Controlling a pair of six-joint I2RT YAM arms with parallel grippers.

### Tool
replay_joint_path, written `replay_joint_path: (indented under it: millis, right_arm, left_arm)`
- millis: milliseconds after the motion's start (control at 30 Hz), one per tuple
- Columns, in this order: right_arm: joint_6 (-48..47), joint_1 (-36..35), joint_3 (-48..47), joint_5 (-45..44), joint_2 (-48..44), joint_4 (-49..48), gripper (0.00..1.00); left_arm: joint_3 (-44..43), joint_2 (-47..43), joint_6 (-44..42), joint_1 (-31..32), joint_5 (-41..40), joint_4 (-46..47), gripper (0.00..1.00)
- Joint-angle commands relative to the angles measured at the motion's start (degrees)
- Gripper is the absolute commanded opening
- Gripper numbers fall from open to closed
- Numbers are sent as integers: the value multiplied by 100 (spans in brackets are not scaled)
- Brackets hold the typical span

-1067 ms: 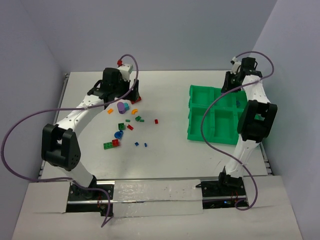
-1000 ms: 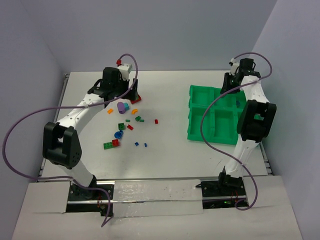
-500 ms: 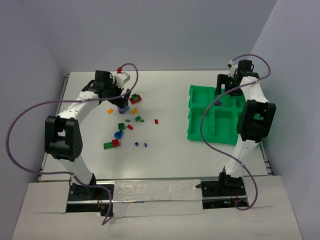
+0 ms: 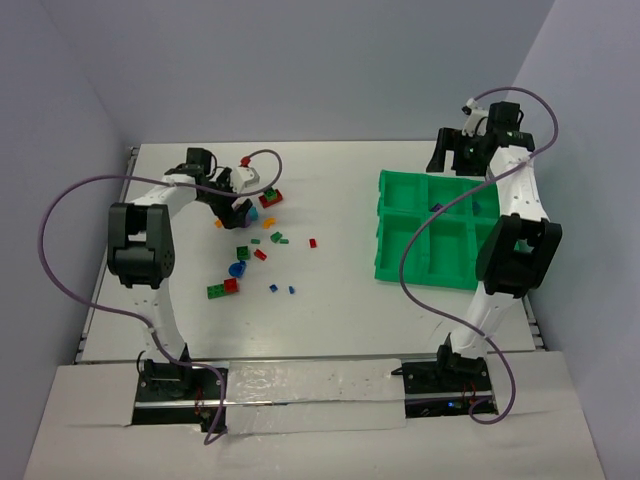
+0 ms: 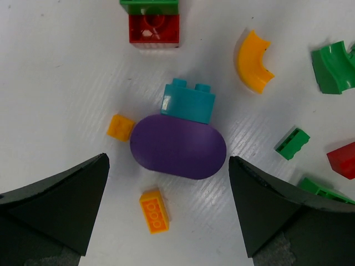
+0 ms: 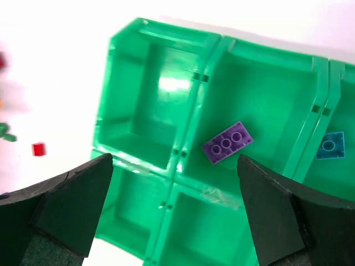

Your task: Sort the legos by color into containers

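Note:
The legos lie scattered on the white table at the left: a green one [image 4: 242, 252], a blue round one [image 4: 237, 269] and a red and green pair [image 4: 222, 289]. My left gripper [image 4: 238, 202] hangs open over them. In the left wrist view a big purple rounded brick [image 5: 177, 147] sits between the black fingers [image 5: 61, 199] of the left gripper [image 5: 168, 160], untouched, with a teal brick [image 5: 188, 102] against it and an orange brick [image 5: 153, 210] nearer. My right gripper [image 4: 447, 160] is open and empty above the containers, a green tray [image 4: 425, 212]. A purple brick [image 6: 227, 143] lies in one compartment.
A pale blue brick [image 6: 331, 146] lies in the compartment beside the purple one. A yellow curved piece [image 5: 252, 61], a red brick [image 5: 154, 29] and green pieces [image 5: 333, 66] surround the purple rounded brick. A lone red brick [image 4: 312, 242] lies between pile and tray.
My right gripper has opened and dropped the purple brick into a tray compartment, then pulled up and back. The left arm has folded leftwards, its open gripper now over the purple rounded brick.

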State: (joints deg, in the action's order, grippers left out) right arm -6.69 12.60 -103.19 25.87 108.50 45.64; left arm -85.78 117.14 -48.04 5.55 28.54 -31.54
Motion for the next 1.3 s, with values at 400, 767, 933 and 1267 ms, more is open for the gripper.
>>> replay_joint_path:
  millis: [400,767,933,1267]
  right_arm:
    - [173,-172,-535,614,-406,437,100]
    - [203,-407,-487,728,-497,467,100]
    - [266,-535,-368,1061,-584,489,100]
    - [869,-1219,632,1309,-1046,-493,100]
  left_arm:
    - [-222,286,-572,16,723,-109,85]
    - [-300,332,-661,16,718,-199,56]
    - [-161,66,-652,16,802,-72,43]
    - [-37,-1022,-84,77,1130,178,37]
